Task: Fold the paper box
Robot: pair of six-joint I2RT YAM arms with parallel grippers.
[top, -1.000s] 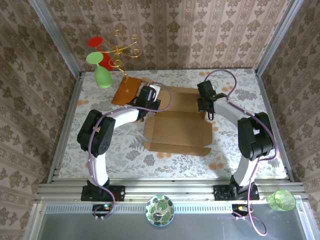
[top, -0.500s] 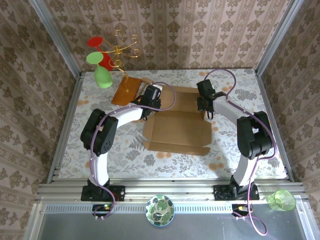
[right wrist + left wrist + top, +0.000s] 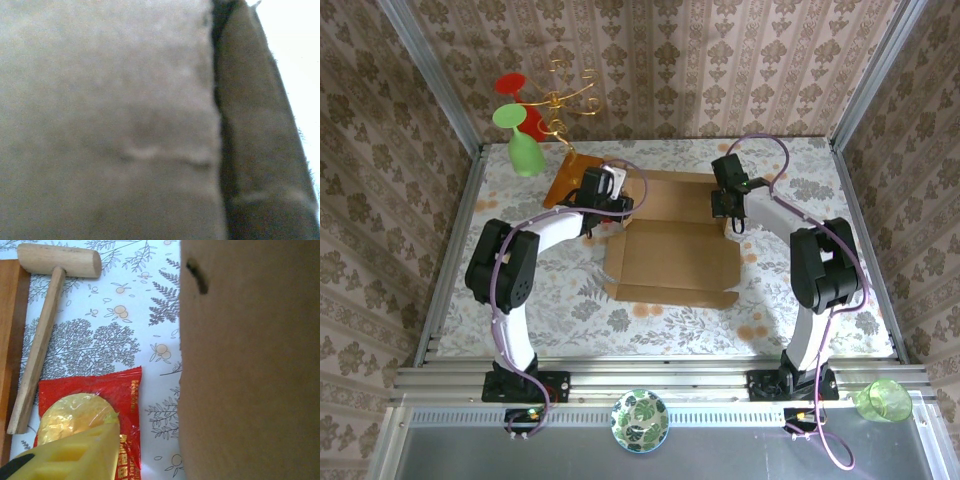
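Over on the left, the left tool (image 3: 604, 192) is hovering at the far-left corner of the plain light-brown cardboard paper box (image 3: 672, 252), just beside a glossy orange-brown wooden board (image 3: 570, 178). Its wrist view is showing one yellow finger (image 3: 75, 455) above a red snack packet (image 3: 127, 405), with a wooden mallet (image 3: 42, 335) nearby. Its fingers are apart; moving or still, I cannot tell.

In the middle of the floral tabletop (image 3: 550, 300) the box is lying mostly open, its near flaps flat.

On the right, the right tool (image 3: 728, 205) is sitting at the far-right corner, cardboard hiding its grip, so I cannot tell whether its fingers are apart or together.

Early going, I'd judge: walls and tabs are waiting to be folded.
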